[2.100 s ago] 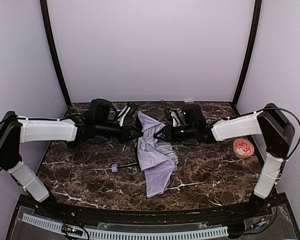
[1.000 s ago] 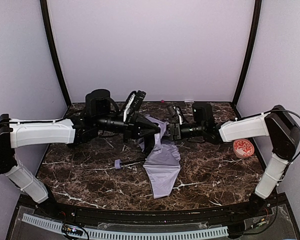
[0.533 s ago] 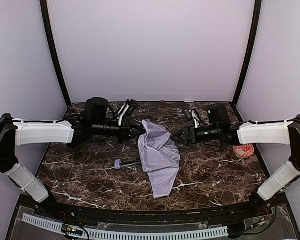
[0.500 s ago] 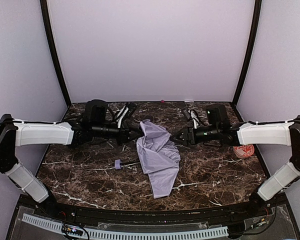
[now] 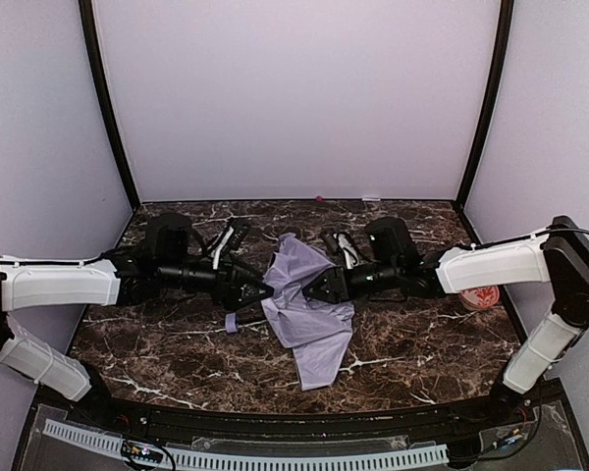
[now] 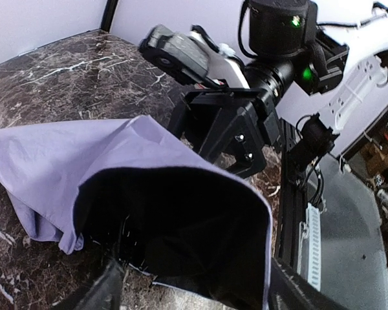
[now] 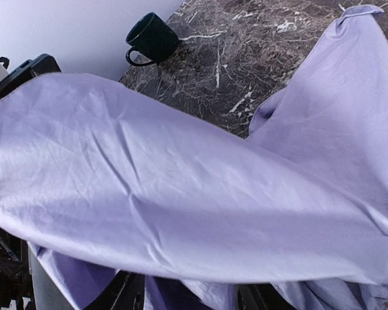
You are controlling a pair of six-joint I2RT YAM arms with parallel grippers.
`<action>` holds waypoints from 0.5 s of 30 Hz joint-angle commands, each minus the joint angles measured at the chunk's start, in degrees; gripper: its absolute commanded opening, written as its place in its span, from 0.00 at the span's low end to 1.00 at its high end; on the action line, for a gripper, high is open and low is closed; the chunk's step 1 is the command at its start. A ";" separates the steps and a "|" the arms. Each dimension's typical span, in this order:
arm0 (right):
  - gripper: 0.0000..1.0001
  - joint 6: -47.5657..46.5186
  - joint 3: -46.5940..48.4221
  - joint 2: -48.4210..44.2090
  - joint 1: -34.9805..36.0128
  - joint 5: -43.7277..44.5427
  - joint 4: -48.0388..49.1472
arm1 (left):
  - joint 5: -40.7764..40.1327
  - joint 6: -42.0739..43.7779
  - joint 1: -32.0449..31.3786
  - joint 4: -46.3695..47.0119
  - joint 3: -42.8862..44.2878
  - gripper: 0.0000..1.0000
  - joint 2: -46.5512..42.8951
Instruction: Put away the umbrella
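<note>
Both sides: left claw (image 5: 263, 290), right claw (image 5: 308, 291) crowd umbrella (image 5: 316, 329) edge.

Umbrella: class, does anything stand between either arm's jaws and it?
Nothing visible does. From above, both arms' jaws reach the umbrella from opposite sides; its black lining lies between the left jaws.

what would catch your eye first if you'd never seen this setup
The crumpled lavender umbrella in the middle of the dark marble table draws the eye first. The left gripper and right gripper point at it from either side, nearly tip to tip across the fabric. A small red-and-white disc peeks out behind the right arm near the table's right edge.
</note>
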 commanded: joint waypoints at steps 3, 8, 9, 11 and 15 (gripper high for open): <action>0.56 2.69 2.64 4.50 2.69 2.28 2.83 | 3.14 -4.12 -1.99 2.82 -2.07 0.98 2.02; 0.55 3.29 4.06 7.96 3.65 0.85 4.07 | 5.71 -9.44 -2.94 12.36 -1.31 0.99 8.55; 0.49 3.66 4.18 8.15 3.66 -0.09 4.95 | 6.30 -10.64 -2.95 14.57 -0.99 0.99 10.24; 0.31 3.61 4.57 8.02 3.66 -1.39 5.74 | 7.22 -12.06 -3.11 18.42 -0.01 0.99 13.14; 0.00 2.55 3.26 4.83 3.57 -1.56 5.54 | 9.96 -15.34 -3.30 27.53 0.56 0.79 15.73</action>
